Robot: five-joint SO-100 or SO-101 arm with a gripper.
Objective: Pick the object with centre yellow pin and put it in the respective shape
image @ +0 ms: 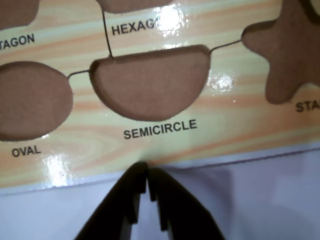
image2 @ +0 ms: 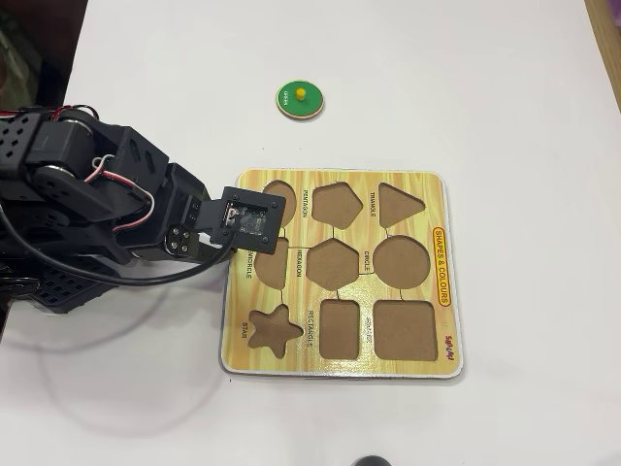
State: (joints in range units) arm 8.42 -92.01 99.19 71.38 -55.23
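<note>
A round green piece with a yellow pin at its centre (image2: 300,99) lies on the white table, beyond the far edge of the wooden shape board (image2: 432,184). All the board's recesses are empty. My gripper (image: 147,170) is shut and empty, with its dark fingertips together over the board's near edge, just below the semicircle recess (image: 150,82). In the overhead view the arm (image2: 116,194) reaches in from the left, and its wrist camera module (image2: 247,221) hides the fingers at the board's left edge. The green piece is out of the wrist view.
The oval recess (image: 30,100) and star recess (image: 290,50) flank the semicircle in the wrist view. The circle recess (image2: 401,260) is right of the board's middle. A dark object (image2: 369,460) peeks in at the bottom edge. White table surrounds the board.
</note>
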